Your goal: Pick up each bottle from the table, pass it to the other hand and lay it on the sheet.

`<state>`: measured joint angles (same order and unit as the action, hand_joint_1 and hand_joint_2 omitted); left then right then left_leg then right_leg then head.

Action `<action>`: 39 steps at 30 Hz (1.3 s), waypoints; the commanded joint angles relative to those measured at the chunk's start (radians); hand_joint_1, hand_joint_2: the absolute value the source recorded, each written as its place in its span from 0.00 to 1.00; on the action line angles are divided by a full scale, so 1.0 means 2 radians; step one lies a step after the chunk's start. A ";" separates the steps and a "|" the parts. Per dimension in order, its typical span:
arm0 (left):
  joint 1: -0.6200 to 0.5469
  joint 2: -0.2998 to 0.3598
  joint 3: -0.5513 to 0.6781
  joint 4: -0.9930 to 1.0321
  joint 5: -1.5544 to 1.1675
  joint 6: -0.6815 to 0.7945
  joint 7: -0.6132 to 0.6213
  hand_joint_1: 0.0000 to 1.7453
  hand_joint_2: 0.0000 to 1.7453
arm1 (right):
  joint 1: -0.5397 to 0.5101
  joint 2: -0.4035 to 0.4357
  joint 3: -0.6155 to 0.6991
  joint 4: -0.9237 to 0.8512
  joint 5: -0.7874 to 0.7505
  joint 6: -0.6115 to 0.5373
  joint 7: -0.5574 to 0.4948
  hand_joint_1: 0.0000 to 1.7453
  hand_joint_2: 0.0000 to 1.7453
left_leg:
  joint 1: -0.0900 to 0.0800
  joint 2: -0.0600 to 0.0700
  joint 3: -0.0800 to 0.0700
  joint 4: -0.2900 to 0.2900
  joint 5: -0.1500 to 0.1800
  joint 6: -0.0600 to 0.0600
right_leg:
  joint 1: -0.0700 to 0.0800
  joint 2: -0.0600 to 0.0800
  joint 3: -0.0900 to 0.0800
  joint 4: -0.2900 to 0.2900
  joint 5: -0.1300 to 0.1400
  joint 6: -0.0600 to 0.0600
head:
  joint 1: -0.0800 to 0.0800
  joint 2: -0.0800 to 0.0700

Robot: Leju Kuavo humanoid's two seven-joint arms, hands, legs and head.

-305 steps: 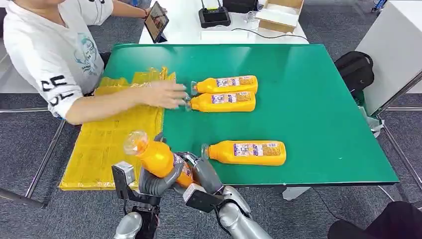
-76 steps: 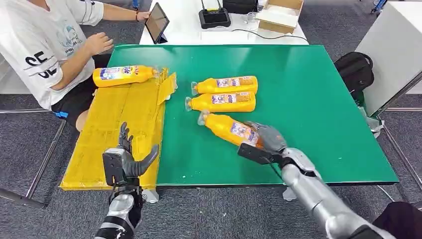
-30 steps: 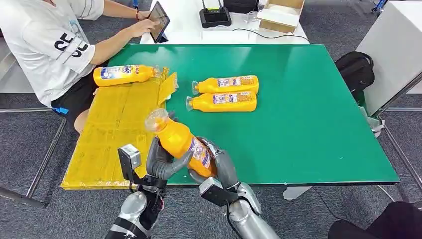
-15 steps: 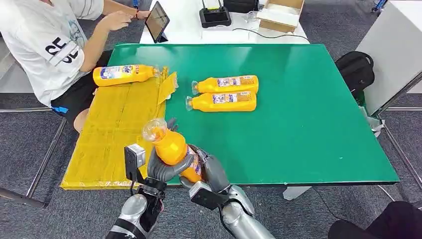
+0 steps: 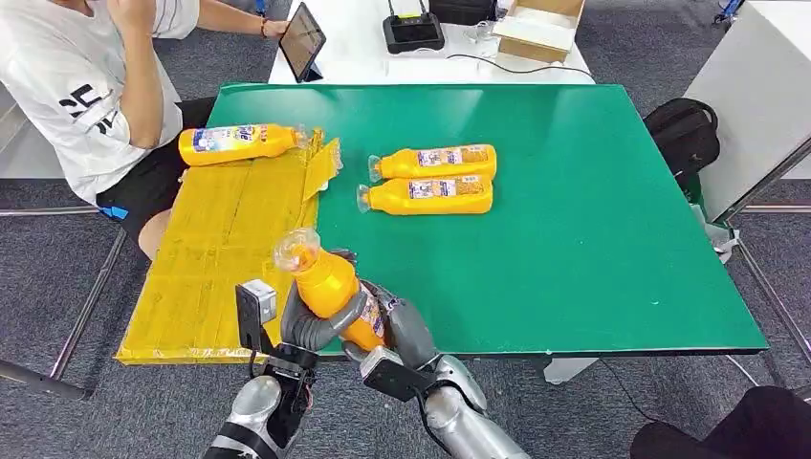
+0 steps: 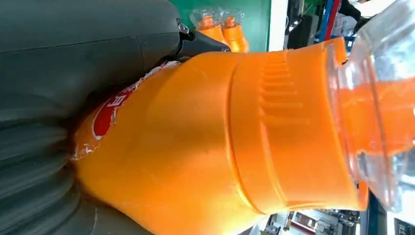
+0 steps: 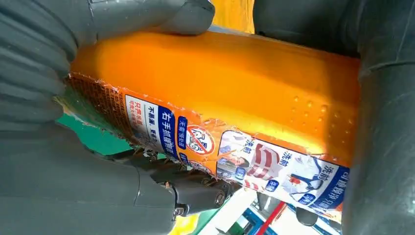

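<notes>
Held bottle (image 5: 330, 287): orange, with a clear cap. Its long axis is tilted, cap end raised and pointing up and toward the yellow sheet (image 5: 215, 258), base end low toward the robot. It sits above the near edge of the green bench (image 5: 593, 220), at the boundary between sheet and bare green surface.

Left robot hand (image 5: 311, 325): wrapped around the upper body of the held bottle just below the neck, thumb across the front. The left wrist view shows grey fingers against the orange body near the red label.

Right robot hand (image 5: 402, 330): fingers curled around the lower, labelled part of the same bottle, beside and slightly under the left hand. The right wrist view shows grey fingers closed over both ends of the labelled section (image 7: 220, 107). Both hands appear to bear on the bottle at once; how firmly each one clamps cannot be judged from these views.

Bottle count: four in all.
- One held, as above.
- One bottle on the sheet (image 5: 237, 143), lying flat at the sheet's far end, long axis across the bench, cap pointing right.
- Two bottles lying flat mid-bench, side by side and touching or nearly so, long axes parallel, caps pointing left toward the sheet: the farther bottle (image 5: 435, 162) and the nearer bottle (image 5: 427, 194).

A seated person (image 5: 86, 86) is at the far left of the bench, beside a tablet (image 5: 301, 40).
</notes>
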<state>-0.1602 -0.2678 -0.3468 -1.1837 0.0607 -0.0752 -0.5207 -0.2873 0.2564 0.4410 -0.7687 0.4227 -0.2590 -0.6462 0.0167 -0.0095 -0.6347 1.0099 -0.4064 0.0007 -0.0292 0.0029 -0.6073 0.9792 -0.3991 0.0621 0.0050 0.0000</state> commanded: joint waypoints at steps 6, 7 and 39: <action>-0.033 0.003 -0.022 0.020 -0.002 -0.009 -0.001 1.00 1.00 | -0.008 0.002 0.042 0.036 0.007 0.007 0.006 1.00 1.00 | 0.001 0.000 0.002 0.000 -0.001 0.000 | 0.001 -0.001 0.002 0.000 -0.001 -0.002 | 0.000 0.000; -0.048 0.005 0.002 0.016 -0.019 0.031 -0.011 1.00 1.00 | -0.012 0.000 0.035 0.005 0.000 0.007 0.018 0.00 0.00 | 0.001 0.000 0.003 0.000 -0.001 0.000 | 0.001 -0.001 0.003 0.000 -0.001 -0.002 | 0.000 0.000; -0.276 0.123 0.227 0.329 -0.816 0.387 0.095 1.00 1.00 | -0.004 -0.010 0.040 -0.160 -0.087 -0.005 -0.009 0.00 0.00 | 0.002 0.001 0.002 0.000 0.000 -0.001 | 0.002 0.001 0.002 0.000 0.000 -0.002 | 0.000 0.000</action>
<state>-0.5874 -0.1522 0.1134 -0.8304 -1.0293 0.6958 -0.5591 -0.2771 0.2613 0.4761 -1.0514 0.2830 -0.2682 -0.6459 0.0190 -0.0096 -0.6360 1.0100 -0.4037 -0.0017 -0.0268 0.0031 -0.6087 0.9803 -0.3986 0.0616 0.0050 0.0000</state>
